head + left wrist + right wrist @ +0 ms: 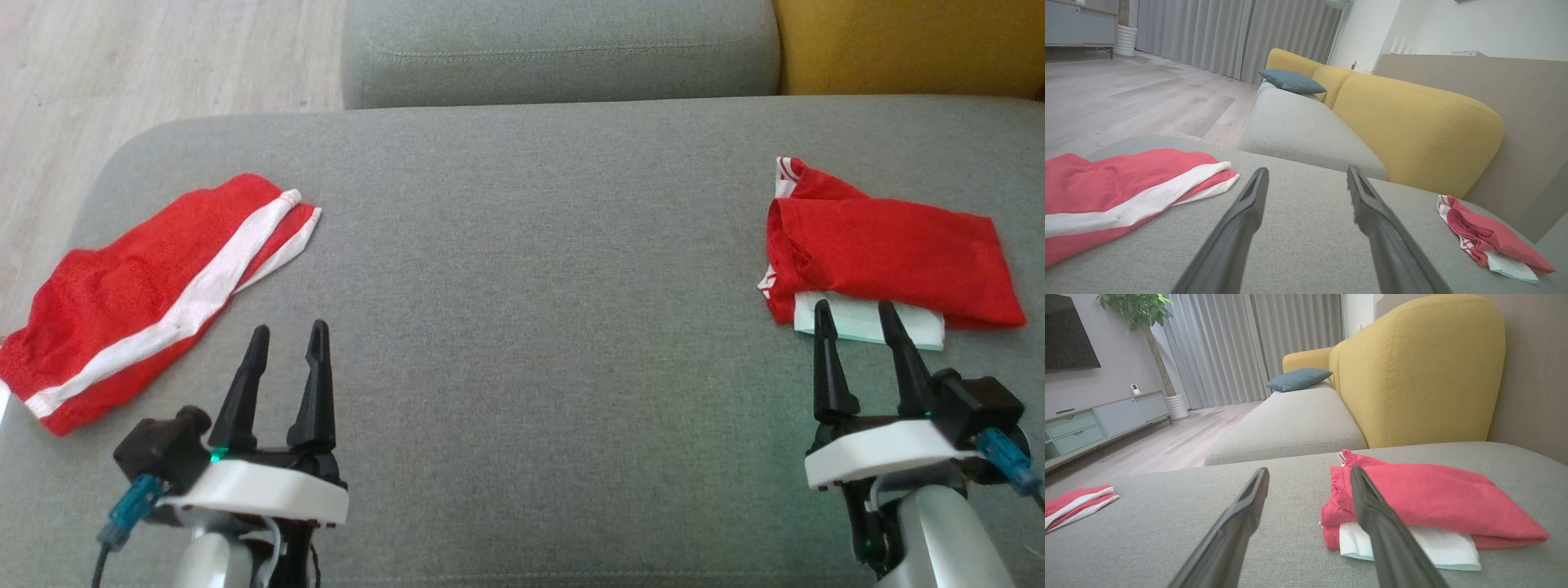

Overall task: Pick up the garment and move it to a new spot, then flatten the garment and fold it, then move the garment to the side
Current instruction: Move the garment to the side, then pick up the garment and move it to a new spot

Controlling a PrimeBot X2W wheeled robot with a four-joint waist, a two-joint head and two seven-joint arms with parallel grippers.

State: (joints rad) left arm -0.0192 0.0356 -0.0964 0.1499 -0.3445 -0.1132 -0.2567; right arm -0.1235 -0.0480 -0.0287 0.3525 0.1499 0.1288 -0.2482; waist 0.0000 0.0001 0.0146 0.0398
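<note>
No readable text, label, brand or number appears on anything here.

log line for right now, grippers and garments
left gripper: open, empty | right gripper: open, empty | red white-striped shorts: lying on grey cushion, left side | folded red garment: right side, atop white sheet
</note>
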